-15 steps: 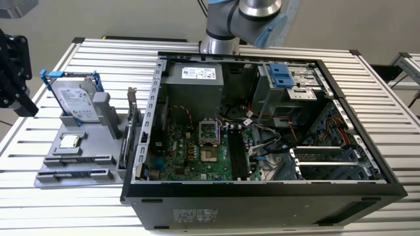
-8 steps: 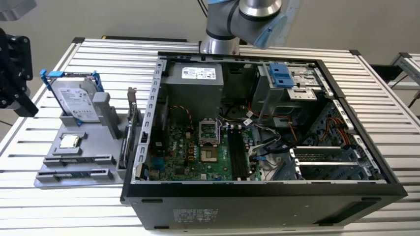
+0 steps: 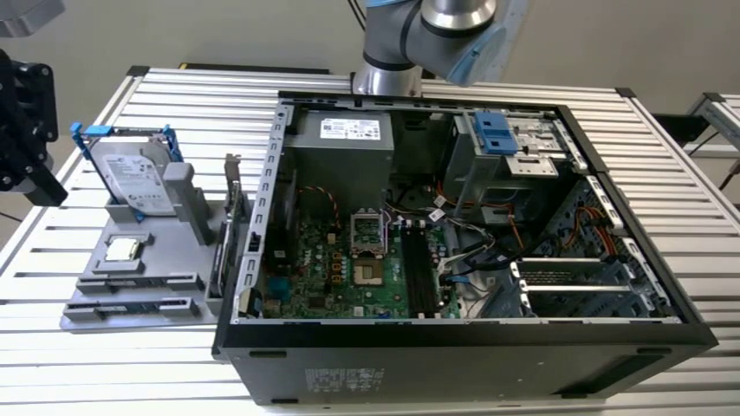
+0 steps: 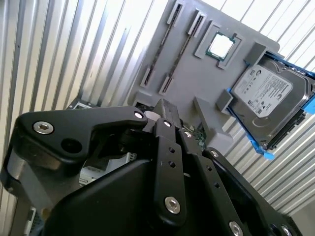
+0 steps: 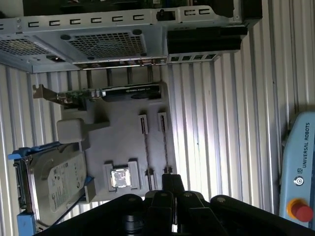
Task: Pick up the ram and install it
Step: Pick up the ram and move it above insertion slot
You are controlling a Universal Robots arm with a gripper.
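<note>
Two slim dark ram sticks lie side by side in the slotted holders of the grey parts tray (image 5: 123, 142); in both wrist views I see one ram (image 5: 146, 147) (image 4: 169, 46) and a second stick (image 5: 165, 147) (image 4: 185, 46). In the exterior view the ram holders (image 3: 137, 282) are at the tray's near end. My black gripper (image 3: 44, 186) hangs at the exterior view's left, above and beside the tray, touching nothing. Its fingers (image 5: 173, 181) (image 4: 164, 109) look shut with nothing between them, over the end of the ram slots.
The open computer case (image 3: 463, 334) fills the table's middle, its motherboard memory slots (image 3: 418, 273) exposed. The tray also carries a silver hard drive in a blue frame (image 3: 133, 178), a processor chip (image 3: 121, 250) and an upright card with a bracket (image 5: 123, 92). The table is slatted metal.
</note>
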